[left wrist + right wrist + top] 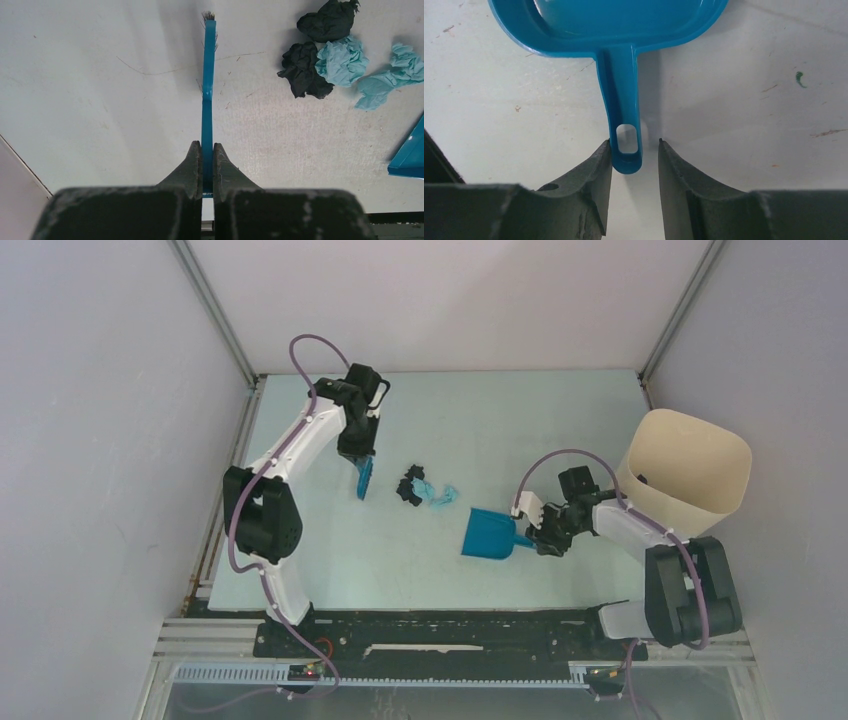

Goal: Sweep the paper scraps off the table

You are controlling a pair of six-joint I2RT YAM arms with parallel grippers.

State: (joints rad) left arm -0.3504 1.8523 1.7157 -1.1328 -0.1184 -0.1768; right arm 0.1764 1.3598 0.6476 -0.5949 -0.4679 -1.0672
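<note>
Paper scraps (425, 490), black and light blue, lie bunched in the middle of the table (560, 420), between the brush (208, 75) and the dustpan (614, 20). We see the left gripper (203, 147) clenched on the brush. The right gripper (634, 141) straddles the dustpan's handle, one finger against it, the other apart, so its claw is unclenched. A beige bin (690, 470) stands right.

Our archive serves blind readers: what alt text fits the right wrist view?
The handle of a blue dustpan ends between the fingers of the right tool, close against one with a gap to the other, so not clamped. The dustpan lies on the pale table, its pan cut off at the top.
</note>
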